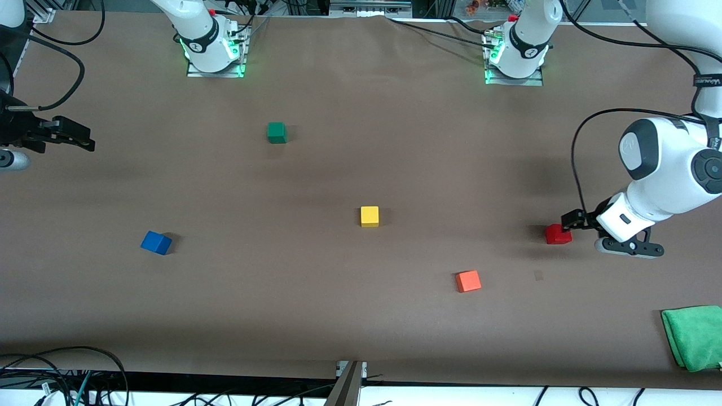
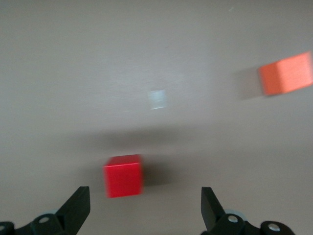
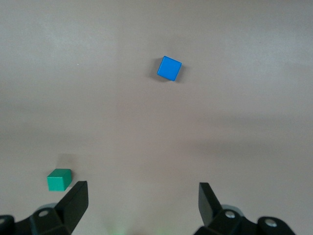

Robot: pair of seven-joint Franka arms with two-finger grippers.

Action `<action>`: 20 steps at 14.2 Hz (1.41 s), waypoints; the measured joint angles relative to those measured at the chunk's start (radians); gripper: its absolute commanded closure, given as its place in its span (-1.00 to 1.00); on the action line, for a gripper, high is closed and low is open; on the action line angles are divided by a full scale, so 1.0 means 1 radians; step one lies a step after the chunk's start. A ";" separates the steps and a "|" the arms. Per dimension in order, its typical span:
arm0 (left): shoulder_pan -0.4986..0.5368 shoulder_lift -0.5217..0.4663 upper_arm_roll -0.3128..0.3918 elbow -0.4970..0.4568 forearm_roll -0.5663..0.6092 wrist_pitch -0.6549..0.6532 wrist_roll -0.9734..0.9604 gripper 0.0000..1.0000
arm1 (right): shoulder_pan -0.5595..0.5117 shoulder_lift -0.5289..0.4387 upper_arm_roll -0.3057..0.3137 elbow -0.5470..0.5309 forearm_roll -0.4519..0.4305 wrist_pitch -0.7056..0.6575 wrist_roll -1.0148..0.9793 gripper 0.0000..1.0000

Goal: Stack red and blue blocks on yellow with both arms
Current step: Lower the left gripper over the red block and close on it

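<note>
My counter (image 1: pixel 361 316) is a plain dull brown all over. On it, the red block (image 1: pixel 558 234) is a deep, solid red, the blue block (image 1: pixel 155 242) a bright flat blue, and the yellow block (image 1: pixel 369 216) a clear bright yellow. Another block (image 1: pixel 468 281) is a lighter orange-red, and one more (image 1: pixel 276 132) is a dark green. A folded cloth (image 1: pixel 694 336) is a vivid green. My left pincer (image 1: pixel 571 220) and right pincer (image 1: pixel 76 137) are black, on glossy white arms (image 1: pixel 660 169) banded in black.
</note>
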 measured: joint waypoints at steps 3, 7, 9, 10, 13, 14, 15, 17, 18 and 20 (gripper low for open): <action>0.000 0.000 0.001 -0.016 -0.044 0.049 -0.003 -1.00 | 0.000 0.000 0.000 0.000 0.000 0.000 0.000 -1.00; 0.002 0.013 0.003 -0.066 -0.045 0.138 -0.003 -1.00 | 0.000 0.000 0.000 0.000 0.000 0.000 0.000 -1.00; 0.012 -0.003 0.007 -0.041 -0.045 0.020 0.007 -1.00 | 0.000 0.000 0.000 0.000 0.000 0.000 0.000 -1.00; 0.020 -0.018 0.010 -0.023 -0.045 -0.058 0.026 -1.00 | 0.000 0.000 0.000 0.000 0.000 0.000 0.000 -1.00; 0.041 -0.054 0.021 -0.002 0.003 -0.162 0.102 -1.00 | 0.000 0.000 0.000 0.000 0.000 0.000 0.000 -1.00; 0.042 -0.059 0.020 -0.002 0.048 -0.167 0.106 -1.00 | 0.000 0.000 0.000 0.001 0.000 0.000 0.000 -1.00; 0.042 -0.059 0.017 -0.002 0.079 -0.168 0.106 -1.00 | 0.000 0.000 0.000 0.001 0.000 0.000 0.000 -1.00; 0.038 -0.059 0.009 -0.002 0.103 -0.170 0.106 -1.00 | 0.000 0.000 0.000 0.001 0.000 0.000 0.000 -1.00; 0.031 -0.059 0.005 -0.002 0.105 -0.173 0.103 -1.00 | 0.000 0.000 0.000 0.001 0.000 0.000 0.000 -1.00; -0.005 -0.059 0.007 -0.002 0.105 -0.180 0.064 -1.00 | 0.000 0.000 0.000 0.001 0.000 0.000 0.000 -1.00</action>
